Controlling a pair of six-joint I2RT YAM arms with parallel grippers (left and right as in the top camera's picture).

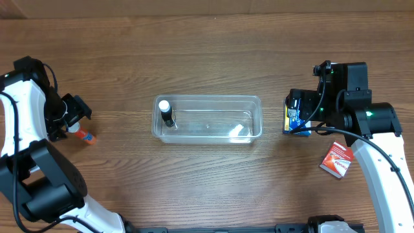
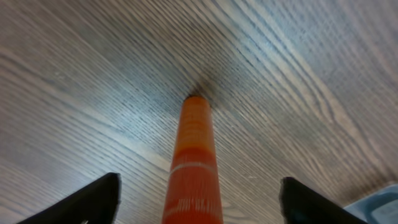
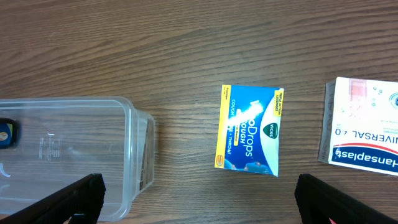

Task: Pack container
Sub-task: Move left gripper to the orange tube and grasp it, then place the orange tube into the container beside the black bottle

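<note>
The clear plastic container (image 1: pixel 208 98) stands mid-table. A black bottle with a white cap (image 1: pixel 167 112) stands inside at its left end. My left gripper (image 1: pixel 75 116) is open at the far left, and its fingers straddle an orange-tipped stick (image 2: pixel 194 155) standing on the table without touching it (image 1: pixel 85 136). My right gripper (image 1: pixel 304 115) is open and empty, hovering over a blue cough-drops box (image 3: pixel 252 129) just right of the container (image 3: pixel 134 121). In the right wrist view the fingers (image 3: pixel 199 202) sit wide apart, with the container's end and the box between them.
A red and white plaster box (image 1: pixel 337 160) lies at the right, also in the right wrist view (image 3: pixel 364 127). Bare wooden table (image 1: pixel 207 188) surrounds the container. A pale blue edge shows at the left wrist view's lower right corner (image 2: pixel 379 205).
</note>
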